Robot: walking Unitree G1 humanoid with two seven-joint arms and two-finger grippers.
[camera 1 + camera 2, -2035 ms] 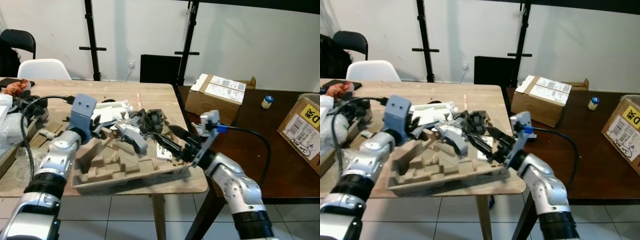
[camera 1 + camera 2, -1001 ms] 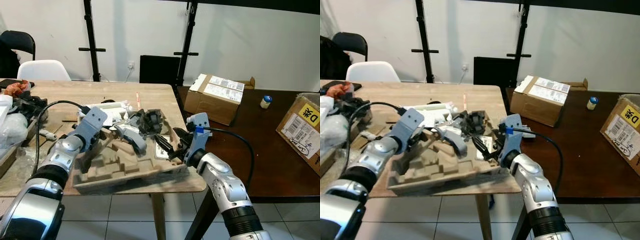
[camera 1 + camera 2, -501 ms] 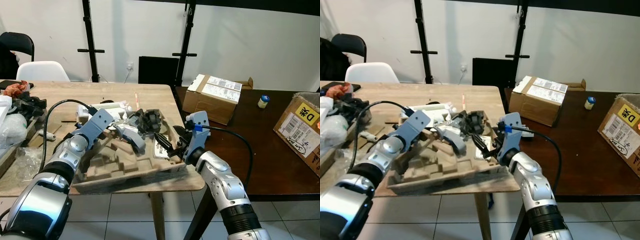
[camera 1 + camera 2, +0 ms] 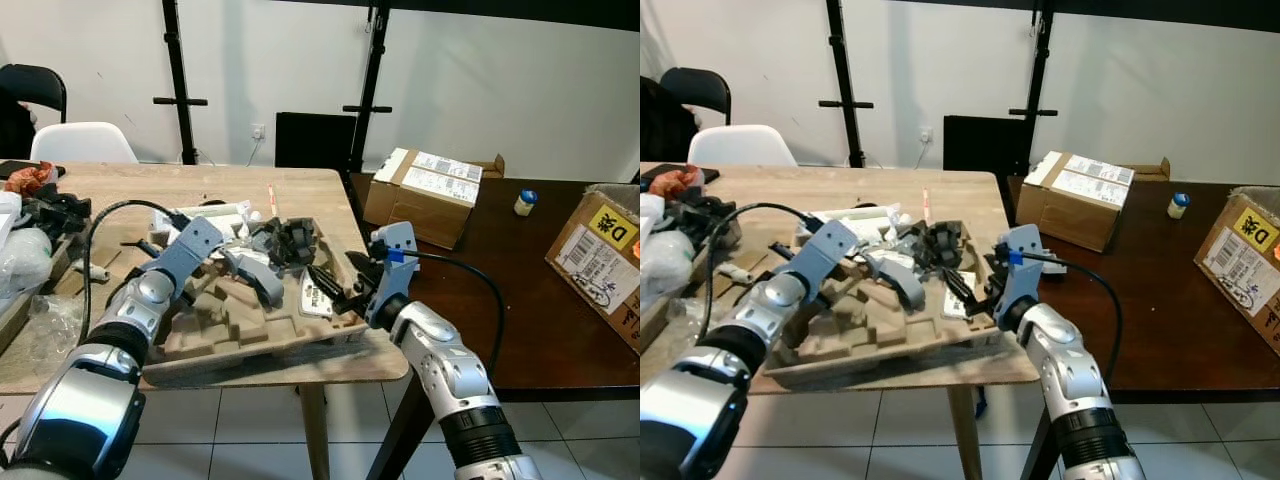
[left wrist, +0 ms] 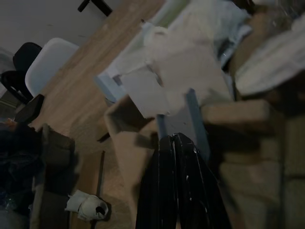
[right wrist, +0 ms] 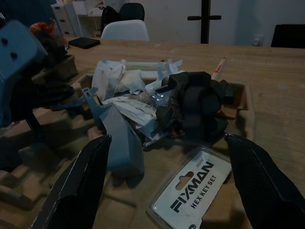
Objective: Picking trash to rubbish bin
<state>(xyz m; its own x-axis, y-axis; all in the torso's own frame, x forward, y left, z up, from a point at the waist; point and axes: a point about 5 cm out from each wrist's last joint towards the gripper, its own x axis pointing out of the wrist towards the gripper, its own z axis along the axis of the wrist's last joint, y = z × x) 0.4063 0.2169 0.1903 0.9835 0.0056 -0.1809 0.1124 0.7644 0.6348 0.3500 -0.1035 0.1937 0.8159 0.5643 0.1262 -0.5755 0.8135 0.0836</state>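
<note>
A brown moulded pulp tray [image 4: 250, 335] lies at the wooden table's near right corner. In it are a black crumpled lump [image 6: 198, 102], a grey-blue plastic piece [image 6: 119, 138], white paper scraps [image 4: 225, 215] and a flat hex key set pack [image 6: 193, 188]. My right gripper [image 4: 338, 280] is open at the tray's right rim, its fingers spread wide over the pack. Shut, my left gripper [image 5: 174, 139] has its tips at the grey-blue plastic piece. Whether they pinch that piece is hidden.
A dark table on the right carries a cardboard box [image 4: 430, 190], a small bottle [image 4: 522, 202] and a second box [image 4: 600, 260]. Clutter and a plastic bag [image 4: 20, 255] crowd the wooden table's left end. A white chair [image 4: 85, 143] stands behind.
The tray lies about as flat as it did. My left gripper dropped from above the trash to the grey-blue plastic piece. The right gripper drew in to the right rim.
</note>
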